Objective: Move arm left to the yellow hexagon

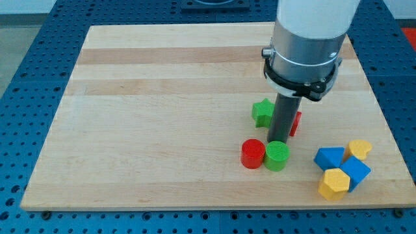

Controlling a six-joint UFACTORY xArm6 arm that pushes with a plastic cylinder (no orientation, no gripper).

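The yellow hexagon [335, 184] lies near the board's bottom right corner, touching a blue block [355, 172]. My tip [280, 141] stands at the far edge of a green cylinder [277, 156], well to the view's left of and above the hexagon. A red cylinder [253, 154] touches the green cylinder on its left. A green star [263, 112] sits just left of the rod. A red block [296, 123] shows partly from behind the rod on its right.
A second blue block [329, 158] and a second yellow block [359, 149] sit with the hexagon's cluster. The wooden board [162, 130] rests on a blue perforated table [26, 78]. The arm's thick body [305, 52] hangs over the board's upper right.
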